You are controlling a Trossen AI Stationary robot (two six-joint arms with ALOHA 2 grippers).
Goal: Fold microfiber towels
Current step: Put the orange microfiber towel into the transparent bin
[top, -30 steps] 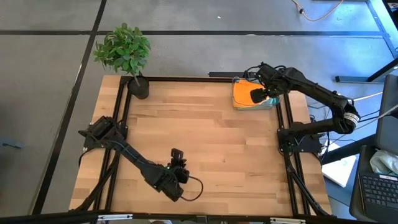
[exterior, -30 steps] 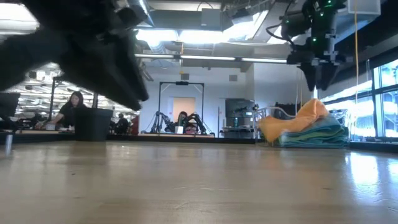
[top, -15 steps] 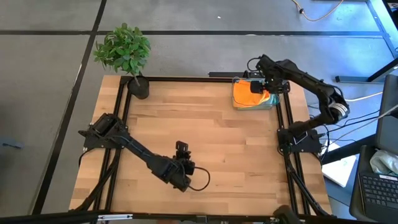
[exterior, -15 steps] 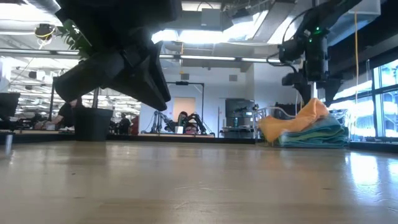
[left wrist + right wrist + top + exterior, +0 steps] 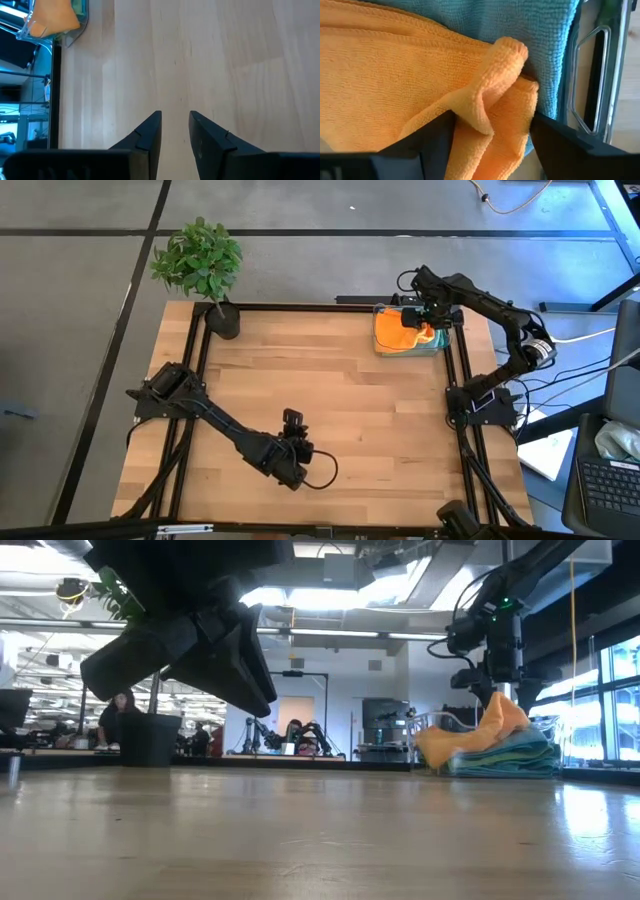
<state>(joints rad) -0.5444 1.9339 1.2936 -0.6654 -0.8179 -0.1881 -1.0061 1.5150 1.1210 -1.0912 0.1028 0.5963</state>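
Observation:
An orange towel (image 5: 393, 330) lies crumpled on top of a stack in a clear plastic bin (image 5: 384, 352) at the table's far right corner. A teal towel (image 5: 520, 20) lies under it, and the stack also shows in the low view (image 5: 515, 755). The other towels are hidden. My right gripper (image 5: 420, 322) is down at the bin, closing on the orange towel (image 5: 395, 65). My left gripper (image 5: 292, 420) hangs over bare wood near the table's near edge, its fingers (image 5: 150, 132) nearly together and holding nothing. My right gripper has a raised fold of the orange towel (image 5: 495, 95) between its two open fingers, coming from above and pointing down. The fold is several layers thick and fills the gap between them. It stands up as a peak (image 5: 503, 708), while the rest of the towel lies on the stack.
A potted plant (image 5: 200, 260) stands at the table's far left corner. Black rails (image 5: 455, 380) run along the left and right sides. The bin's rim and handle slot (image 5: 600, 75) lie close beside the right gripper. Bare wood (image 5: 330, 380) spreads across the middle.
My right gripper has come down from above the bin onto the orange towel's peak. My left arm has shifted a little toward the table's right edge, its gripper staying over bare wood.

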